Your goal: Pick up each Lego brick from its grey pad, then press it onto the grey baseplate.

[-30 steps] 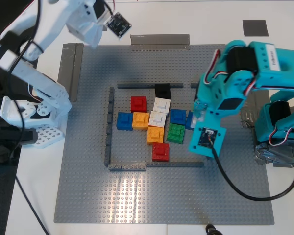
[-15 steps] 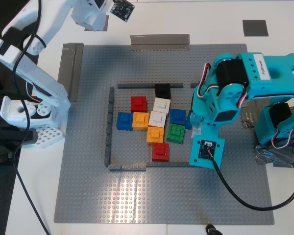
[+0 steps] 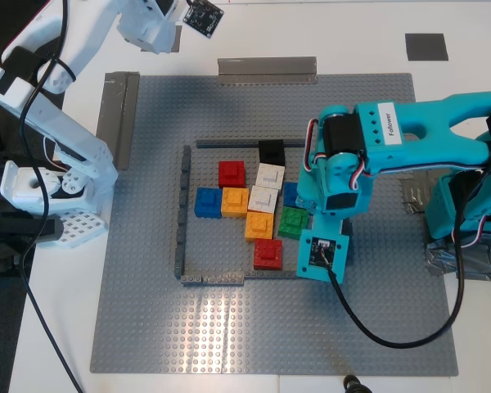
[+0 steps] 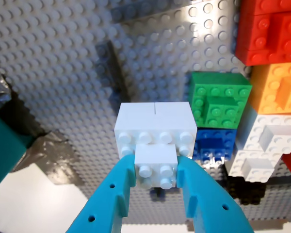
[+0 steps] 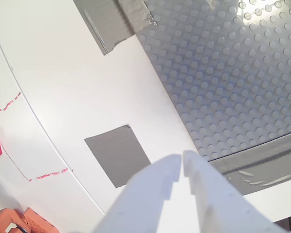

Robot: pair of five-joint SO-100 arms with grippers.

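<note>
My first gripper point(image 4: 155, 170), the teal one, is shut on a white Lego brick point(image 4: 154, 127), gripping its raised top. It holds the brick over the grey baseplate point(image 4: 53, 58), right beside a green brick point(image 4: 220, 102) and a blue brick point(image 4: 212, 145). The brick does not touch the plate. In the exterior view the teal arm point(image 3: 352, 155) covers its jaws and the brick. My second gripper point(image 5: 182, 162), the white one, is shut and empty above an empty grey pad point(image 5: 117, 155). Another empty pad point(image 3: 426, 46) lies at the exterior view's far right.
Inside the dark brick outline point(image 3: 181, 213) sit red point(image 3: 231, 173), white point(image 3: 270, 176), blue point(image 3: 208, 202), orange point(image 3: 235, 201) and green bricks. Grey tape strips point(image 3: 268, 70) edge the baseplate point(image 3: 229, 327). A silver tape wad point(image 3: 442, 255) lies at the exterior view's right.
The teal arm has moved toward the exterior view's left, closer to the brick cluster. The white arm moved slightly toward the far edge, then stayed still.
</note>
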